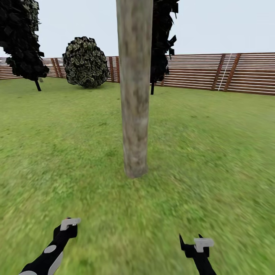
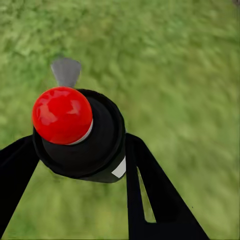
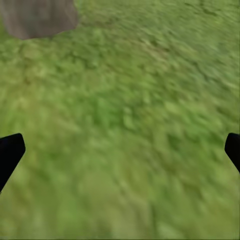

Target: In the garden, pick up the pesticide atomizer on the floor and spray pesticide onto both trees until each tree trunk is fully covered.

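1. Tree trunk: a thick, branchless column of mottled grey-beige bark stands upright in the middle of the head view, rising out of the frame. Its base meets the grass ahead of the robot, between the two arms. No whitish specks can be made out on the bark at this sharpness.
2. Floor: blurry green grass covers the ground from the robot's arms to the fence.
3. Fence: brown horizontal slats run across the back of the garden, under a pale sky.
4. Background plants: a round, leafy bush stands by the fence at the left, a dark tree with a thin stem stands further left, and another dark tree shows just behind the trunk.
5. Left tool: low at the head view's left. In the left wrist view, the black fingers sit on either side of the pesticide atomizer, a black rounded body with a red ball top and a grey nozzle; the left tool holds it above the grass.
6. Right tool: low at the head view's right. In the right wrist view its two black fingertips stand wide apart with nothing but grass between them; the base of the trunk shows beyond.
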